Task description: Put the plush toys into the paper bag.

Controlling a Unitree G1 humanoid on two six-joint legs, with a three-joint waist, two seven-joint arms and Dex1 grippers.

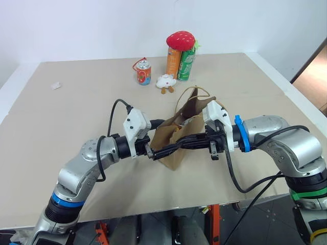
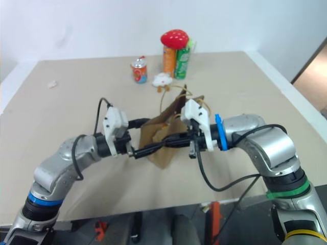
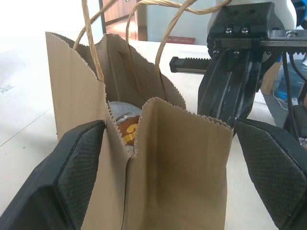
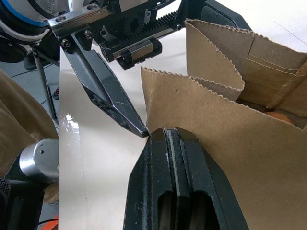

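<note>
- Beige and matte, the desk [image 1: 61, 153] stretches back to a plain white wall, with a white border along its edges; wooden flooring shows at the right edge of the room
- The brown paper bag [image 1: 180, 138] stands upright near the front of the desk, mouth open, its two cord handles [image 3: 139, 28] rising above the serrated rim
- Something white and orange lies inside the bag, partly hidden by a folded paper wall; I cannot tell which toy it is
- The left pincer [image 3: 168, 187] is spread wide, one finger on each side of the bag's near corner
- The right pincer [image 4: 171, 139] is pressed together, outside the bag, below its rim
- A white plush toy [image 1: 166, 81] with brown feet sits on the desk well behind the bag
- Near it stand a red can [image 1: 143, 72], an orange can [image 1: 173, 62] and a green can [image 1: 186, 64], the last two topped by a red strawberry plush [image 1: 180, 39]
- A small white scrap [image 1: 55, 86] lies far left
</note>
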